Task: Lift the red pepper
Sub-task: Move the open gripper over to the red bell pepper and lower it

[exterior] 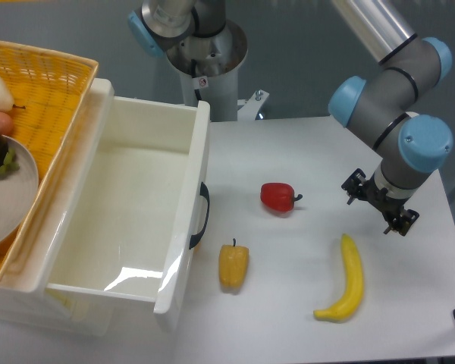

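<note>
Yellow stuff sits closest to the camera: the banana (344, 284) lies near the front right of the white table (288, 334), curved, with its tip pointing back, and the yellow-orange pepper (233, 265) sits to its left, stem pointing away, just beside the white bin (129, 220). That bin is a big plastic tub with a dark handle on its side wall, taking up the left half of the shot.

A bit further back, roughly mid-table, is the red pepper (278, 196), lying on its side with the short dark stem pointing right. Nothing is touching it.

Off to its right, well apart from it, the gripper (379, 205) hangs at the end of the grey-and-blue arm (394, 114), above the table near the right edge. You can tell the fingers are spread from this angle, with nothing between them.

Far left there's a woven yellow basket (45, 83) resting on the bin's edge, holding a plate (15, 197) with some fruit.
</note>
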Robot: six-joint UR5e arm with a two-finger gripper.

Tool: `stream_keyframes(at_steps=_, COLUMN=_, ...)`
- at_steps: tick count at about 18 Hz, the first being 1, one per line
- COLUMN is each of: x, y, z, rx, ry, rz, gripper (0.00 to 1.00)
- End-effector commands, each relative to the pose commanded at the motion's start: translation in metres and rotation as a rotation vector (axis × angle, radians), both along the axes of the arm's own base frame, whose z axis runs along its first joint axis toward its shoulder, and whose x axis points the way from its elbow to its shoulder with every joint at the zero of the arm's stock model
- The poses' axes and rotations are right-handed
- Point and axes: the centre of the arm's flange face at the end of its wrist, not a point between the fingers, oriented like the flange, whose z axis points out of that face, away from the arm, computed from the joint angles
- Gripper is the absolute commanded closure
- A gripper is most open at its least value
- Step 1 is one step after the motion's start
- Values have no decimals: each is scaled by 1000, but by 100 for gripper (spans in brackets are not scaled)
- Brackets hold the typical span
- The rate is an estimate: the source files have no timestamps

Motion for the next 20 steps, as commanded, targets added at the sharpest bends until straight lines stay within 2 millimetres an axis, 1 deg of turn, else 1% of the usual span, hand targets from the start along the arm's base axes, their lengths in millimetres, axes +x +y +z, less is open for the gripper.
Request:
stream_keyframes(at_steps=5, x=2, y=2, z=-3, rx=5, ry=-2, rz=-12, gripper=0)
stream_keyframes(at_steps=9, x=13, y=18, z=-7, rx=11, ry=-11, rz=-38, gripper=0)
stream_keyframes(at_steps=11, x=15, y=21, z=-8, rx=11, ry=-11, rz=-44, gripper=0)
stream_keyframes(at_steps=13, x=21, y=31, z=-7, rx=10, ry=1, rz=-75, gripper=0)
stream_keyframes(at_steps=15, x=24, y=35, z=-3, rx=17, ry=11, rz=-110, gripper=0)
stream_keyframes(at_steps=16, x=26, y=36, z=0, rx=16, ry=13, rz=-151, gripper=0)
stream_keyframes(at_steps=17, x=28, y=37, z=0, rx=15, ry=10, rz=-229, gripper=0)
stream_keyframes(at_steps=18, x=35, y=38, z=-1, rx=12, ry=4, rz=-312, gripper=0)
stream_keyframes(at_steps=20, x=49, y=32, z=3, rx=-9, ry=8, rz=-379, gripper=0)
